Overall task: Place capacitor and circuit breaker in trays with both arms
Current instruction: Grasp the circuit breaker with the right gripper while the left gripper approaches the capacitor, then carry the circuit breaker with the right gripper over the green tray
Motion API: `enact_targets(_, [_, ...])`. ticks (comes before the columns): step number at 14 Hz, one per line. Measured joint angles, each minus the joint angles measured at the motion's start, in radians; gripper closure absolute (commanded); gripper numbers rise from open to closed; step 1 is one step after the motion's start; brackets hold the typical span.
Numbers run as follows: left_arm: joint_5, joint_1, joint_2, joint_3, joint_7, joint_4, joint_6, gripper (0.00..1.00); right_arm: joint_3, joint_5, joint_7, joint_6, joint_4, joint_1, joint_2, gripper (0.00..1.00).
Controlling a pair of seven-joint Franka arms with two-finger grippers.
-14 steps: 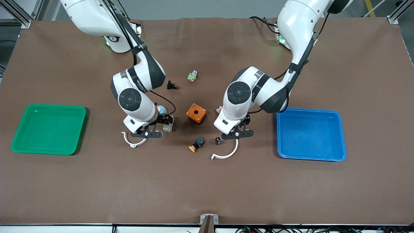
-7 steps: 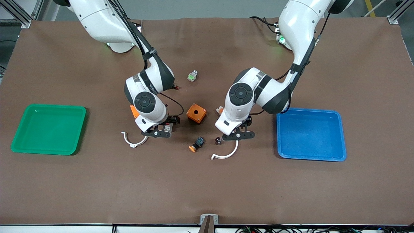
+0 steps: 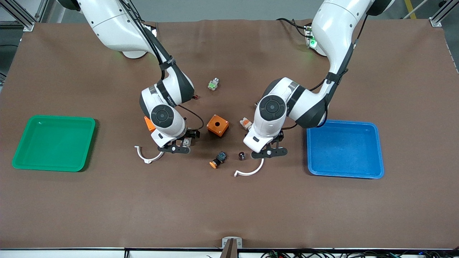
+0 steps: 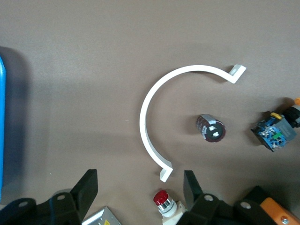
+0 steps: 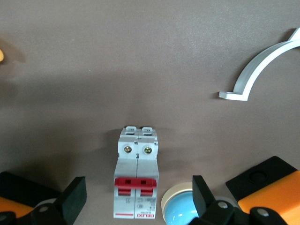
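In the front view, the right end effector (image 3: 179, 141) has slid over the last second toward the middle of the table and now hangs low over the circuit breaker (image 3: 185, 142), which lies on the table just beside the orange box (image 3: 217, 125), toward the right arm's end. The left end effector (image 3: 268, 146) has drifted a little toward the blue tray (image 3: 344, 123), so the capacitor (image 3: 242, 156) stands on the table just beside it, not under it. The green tray (image 3: 53, 118) sits well apart at the right arm's end. In the left wrist view, the left end effector (image 4: 139, 187) is spread wide and holds nothing. The capacitor (image 4: 211, 128) stands upright inside the curve of a white arc piece (image 4: 149, 110), clear of the line between the fingers, with a blue-black switch (image 4: 274, 133) near it. In the right wrist view, the right end effector (image 5: 138, 197) is also spread wide, and the circuit breaker (image 5: 137, 180) lies squarely between its fingers, red levers up, with a pale blue dome (image 5: 180, 206) touching or nearly touching it. By my reading, the right arm is lined up to descend and close. The left arm needs to re-centre over the capacitor first, and the arc piece may get in the way.
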Motion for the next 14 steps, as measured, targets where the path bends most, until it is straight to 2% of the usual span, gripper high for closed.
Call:
enact_targets(2, [0.0,0.01,-0.001,0.0,0.009,-0.001,-0.001,0.18,-0.002,0.0,0.0,0.006,0.0,0.0,0.009,0.03])
enact_targets(3, [0.0,0.014,-0.002,0.0,0.011,-0.001,-0.003,0.18,-0.002,0.0,0.0,0.007,0.0,-0.001,0.011,0.08])
enact_targets(10, [0.0,0.034,-0.024,-0.001,0.016,-0.001,-0.076,0.18,-0.002,0.001,0.003,0.008,0.0,-0.001,0.011,0.56])
enact_targets(14, [0.0,0.034,-0.037,-0.003,0.016,-0.001,-0.084,0.18,-0.001,0.012,0.004,0.01,0.0,0.0,0.011,0.72])
